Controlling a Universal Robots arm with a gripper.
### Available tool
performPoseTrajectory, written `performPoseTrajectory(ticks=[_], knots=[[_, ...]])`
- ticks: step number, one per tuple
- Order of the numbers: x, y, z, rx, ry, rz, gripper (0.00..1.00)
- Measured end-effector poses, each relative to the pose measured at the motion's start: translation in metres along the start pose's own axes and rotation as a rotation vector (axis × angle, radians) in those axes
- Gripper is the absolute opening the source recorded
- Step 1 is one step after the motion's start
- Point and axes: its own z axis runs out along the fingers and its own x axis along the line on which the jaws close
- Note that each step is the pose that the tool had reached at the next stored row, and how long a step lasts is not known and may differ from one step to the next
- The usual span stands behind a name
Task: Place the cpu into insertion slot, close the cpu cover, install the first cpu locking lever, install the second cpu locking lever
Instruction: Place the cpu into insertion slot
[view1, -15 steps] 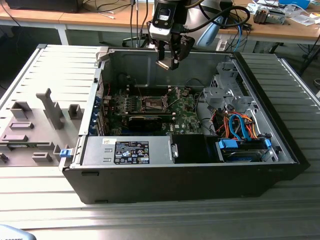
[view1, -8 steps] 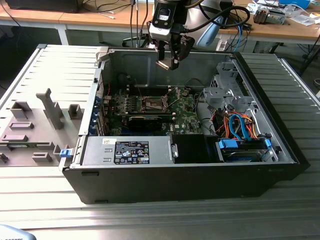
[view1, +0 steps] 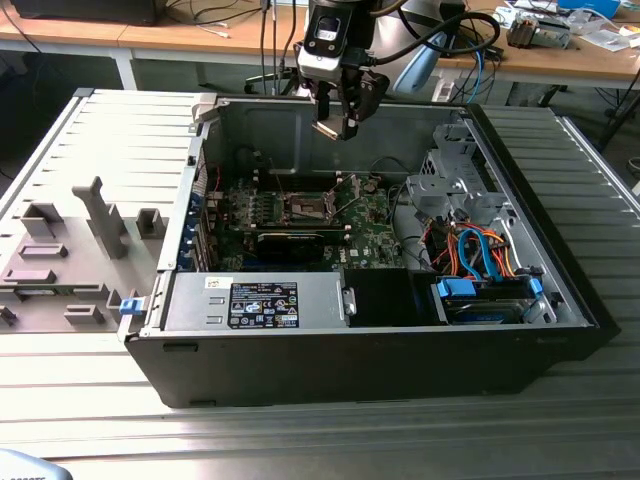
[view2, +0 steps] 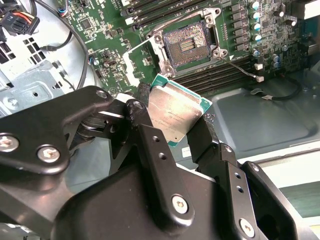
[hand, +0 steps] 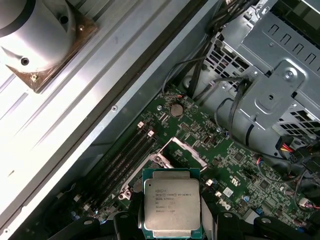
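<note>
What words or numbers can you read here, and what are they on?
The cpu, held by the gripper: printed lines, too small to read surely.
Black label on the grey metal box: too small to read.
White sticker beside it: too small to read.

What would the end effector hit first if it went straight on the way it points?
Probably the green motherboard, near the open insertion slot; the cpu held in the end effector would touch first. Depth is unclear.

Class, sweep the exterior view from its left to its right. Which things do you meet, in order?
Grey block → blue clip → insertion slot → metal drive cage.
</note>
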Motion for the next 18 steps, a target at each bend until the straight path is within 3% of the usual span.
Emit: performPoseTrajectory(ticks=[18], knots=[[0.0000, 0.0000, 0.0000, 0.0001, -0.0011, 0.013, 0.55]])
